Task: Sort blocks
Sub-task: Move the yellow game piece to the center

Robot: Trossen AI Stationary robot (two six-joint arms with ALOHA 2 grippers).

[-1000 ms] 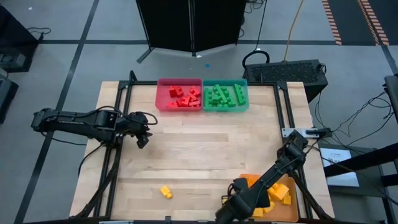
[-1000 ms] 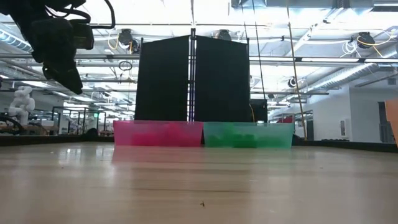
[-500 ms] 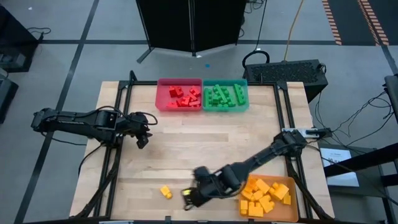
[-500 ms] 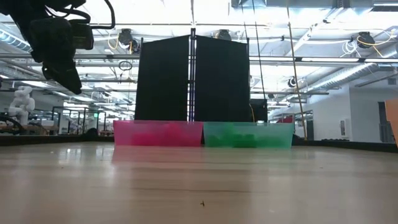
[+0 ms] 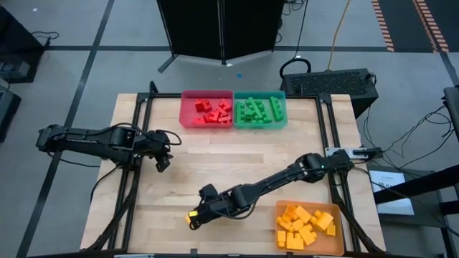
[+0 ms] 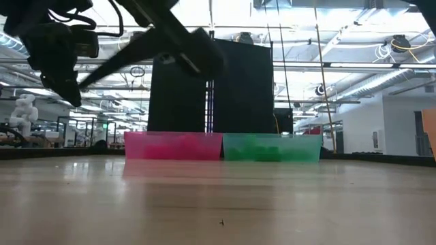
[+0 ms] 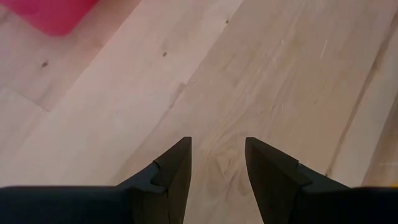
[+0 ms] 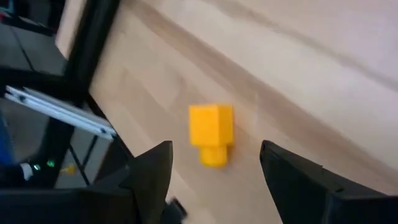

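From overhead, the right tool [image 5: 193,218] covers most of the lone yellow block [image 5: 191,215], so you see only a sliver. At tabletop height the right arm [image 6: 163,30] is a blur, and blocks inside the red tray [image 6: 173,146] and green tray [image 6: 272,148] are indistinct smears.

Both arms are dark, nearly black all over, built of slim tubular links joined by chunkier rounded housings. The left arm [image 5: 100,142] looks bulkier near its wrist, with black cables looping along it (they show as thin curls against the bright ceiling in the low view). The right arm [image 5: 287,179] is a long, thin dark rod. Each end effector has two matte black fingers [image 7: 171,177], wedge-shaped and tapering to blunt tips, with a small stepped notch on the outer faces.
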